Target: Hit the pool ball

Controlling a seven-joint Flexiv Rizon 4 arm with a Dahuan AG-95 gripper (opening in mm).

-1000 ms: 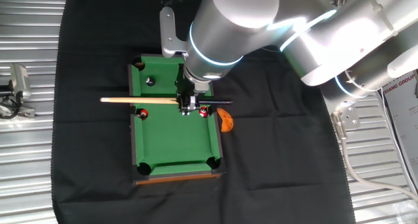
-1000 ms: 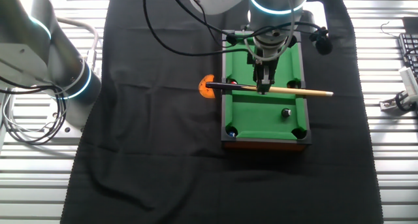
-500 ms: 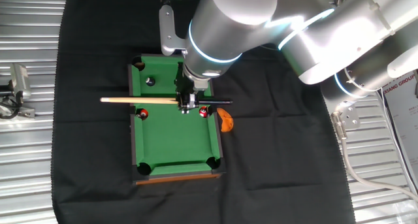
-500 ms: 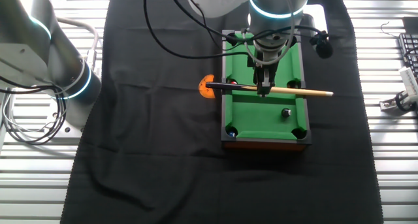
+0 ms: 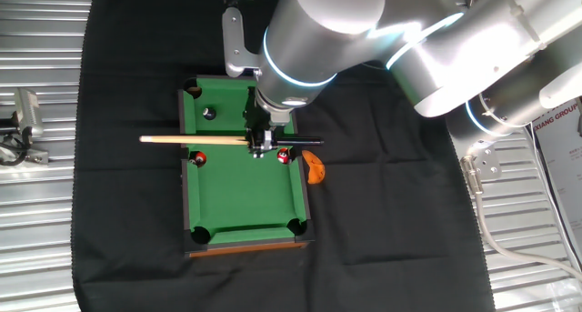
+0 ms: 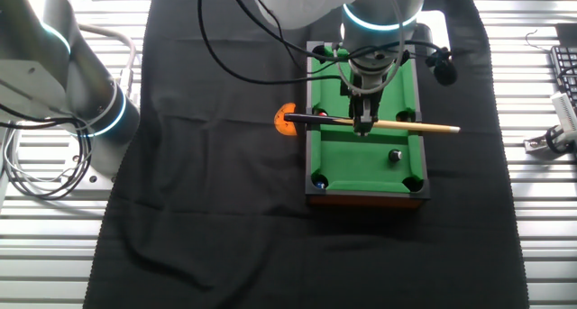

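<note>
End effector (image 5: 261,148) is pointing straight down over the mini pool table (image 5: 238,198), fingers pinched on the cue stick (image 5: 191,140) approx mid-length. Cue lies horizontal across the table's short axis, above the felt: pale wood end sticks out past one long rail, dark butt end past the opposite rail, next to an orange object (image 5: 313,166) on the black cloth (image 5: 127,203).

Pool ball (image 5: 208,114) (black w/ pale spot) sits on the felt near a corner pocket, on the side of the cue closer to the arm base in one fixed view; clear of the cue, not touching. In the other fixed view same ball (image 6: 394,155) is on the near side of the cue (image 6: 419,127), close to the rail.

Two red balls on the far side of the cue from it: one (image 5: 200,158) at a long rail, one (image 5: 283,155) just beside the end effector (image 6: 363,122).

Table (image 6: 361,178) sits on cloth over a ribbed metal counter (image 5: 36,221).
</note>
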